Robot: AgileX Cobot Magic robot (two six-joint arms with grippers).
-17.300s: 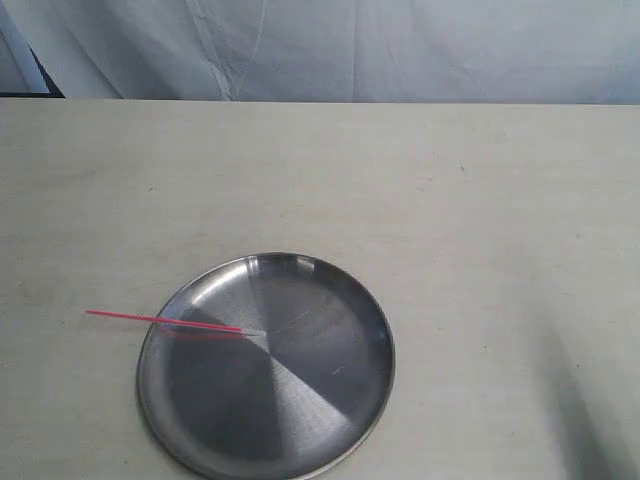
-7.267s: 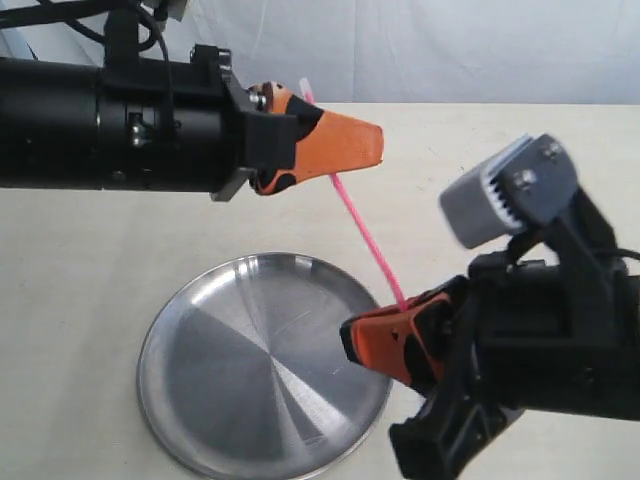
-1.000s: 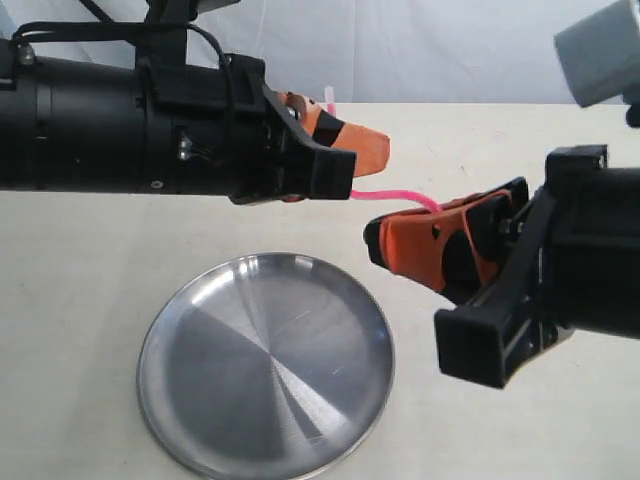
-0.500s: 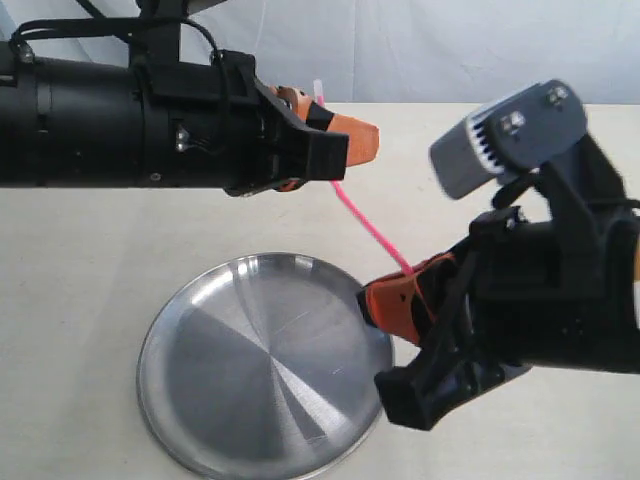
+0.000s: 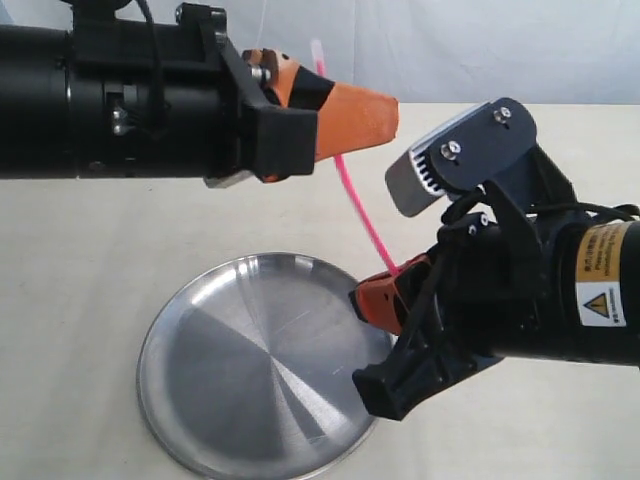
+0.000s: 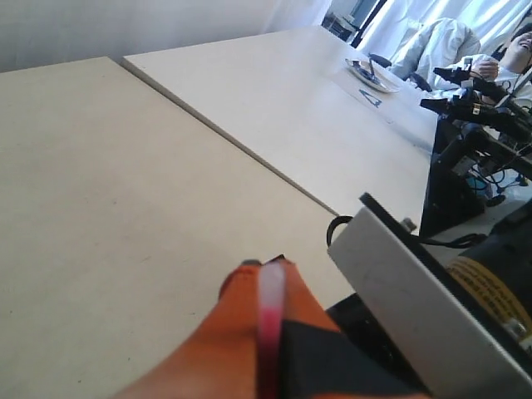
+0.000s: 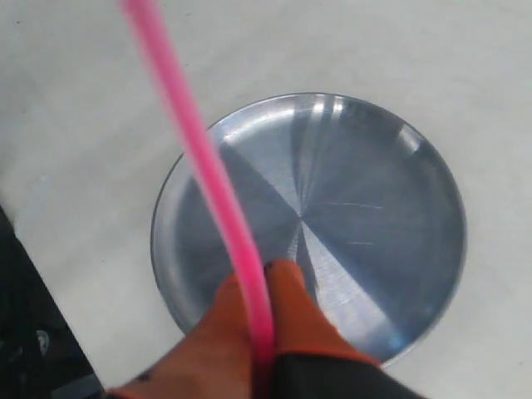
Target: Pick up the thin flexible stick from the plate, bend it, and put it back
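The thin pink stick (image 5: 358, 208) hangs in the air between both grippers, nearly straight with a slight curve. My left gripper (image 5: 385, 112) is shut on its upper part, and the pale end (image 6: 269, 281) sticks out past the orange fingers. My right gripper (image 5: 362, 303) is shut on the lower end (image 7: 249, 283), well above the steel plate (image 5: 230, 380). The plate (image 7: 374, 216) lies bare on the table beneath the right gripper.
The pale table (image 5: 90, 270) runs out on all sides of the plate. A second table (image 6: 274, 91) with equipment and seated people stands beyond it in the left wrist view. A white curtain (image 5: 480, 50) hangs behind.
The right gripper has dropped from level with the left gripper to well below it, so the stick has gone from a sharp bend to nearly straight. The left gripper rose slightly.
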